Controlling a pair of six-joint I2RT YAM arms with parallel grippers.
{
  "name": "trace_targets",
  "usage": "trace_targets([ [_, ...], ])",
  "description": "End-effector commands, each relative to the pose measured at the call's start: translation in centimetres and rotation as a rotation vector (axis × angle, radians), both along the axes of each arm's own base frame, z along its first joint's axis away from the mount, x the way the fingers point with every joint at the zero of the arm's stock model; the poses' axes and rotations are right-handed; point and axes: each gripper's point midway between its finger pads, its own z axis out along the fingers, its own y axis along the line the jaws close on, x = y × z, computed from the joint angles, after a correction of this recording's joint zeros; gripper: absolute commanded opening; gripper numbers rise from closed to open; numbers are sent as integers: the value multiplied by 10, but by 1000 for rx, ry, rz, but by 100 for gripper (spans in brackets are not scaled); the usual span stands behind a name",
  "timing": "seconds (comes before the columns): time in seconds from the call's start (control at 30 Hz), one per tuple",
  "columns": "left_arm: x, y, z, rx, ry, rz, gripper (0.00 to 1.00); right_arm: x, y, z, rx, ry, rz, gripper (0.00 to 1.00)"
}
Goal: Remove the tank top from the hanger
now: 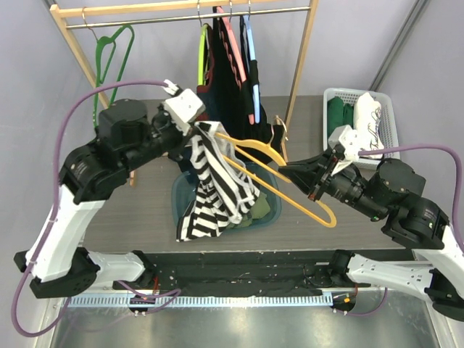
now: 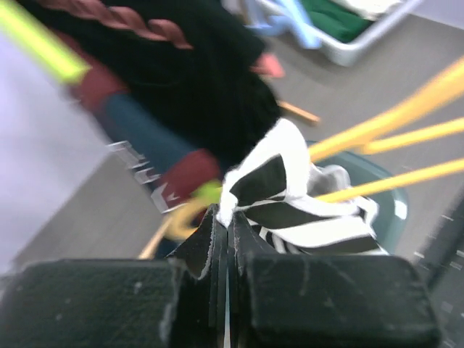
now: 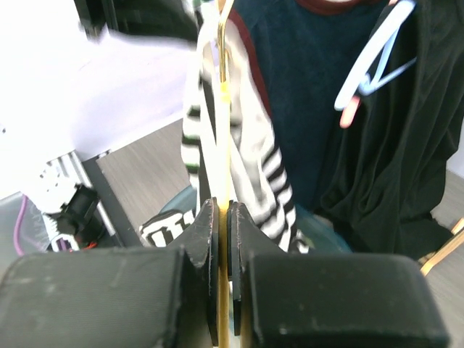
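Note:
A black-and-white striped tank top hangs from a yellow hanger held level over a teal basin. My left gripper is shut on the tank top's strap at the hanger's left end. The striped cloth bunches right at the closed fingertips. My right gripper is shut on the yellow hanger, whose thin bar runs between the pressed jaws. Beyond that bar the striped tank top droops.
A teal basin with clothes sits under the garment. Behind it a wooden rack carries dark garments and a bare green hanger. A white basket of folded clothes stands at the far right.

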Motion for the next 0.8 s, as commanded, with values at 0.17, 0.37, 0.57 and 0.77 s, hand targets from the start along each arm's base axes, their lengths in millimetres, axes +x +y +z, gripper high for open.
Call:
trace_targets([
  [0.17,33,72,111,-73,-386,367,0,-27,-34,11,83,18,21,1],
  [0.37,26,27,134,-151,-418,145,0,-27,-49,16,112,10,-28,1],
  [0.57,48,0,122,-109,-427,116,0,-30,-68,27,161,-18,-70,1],
  [0.77,52,-17,83,-30,-360,42,0,-33,-86,29,191,-23,-106,1],
])
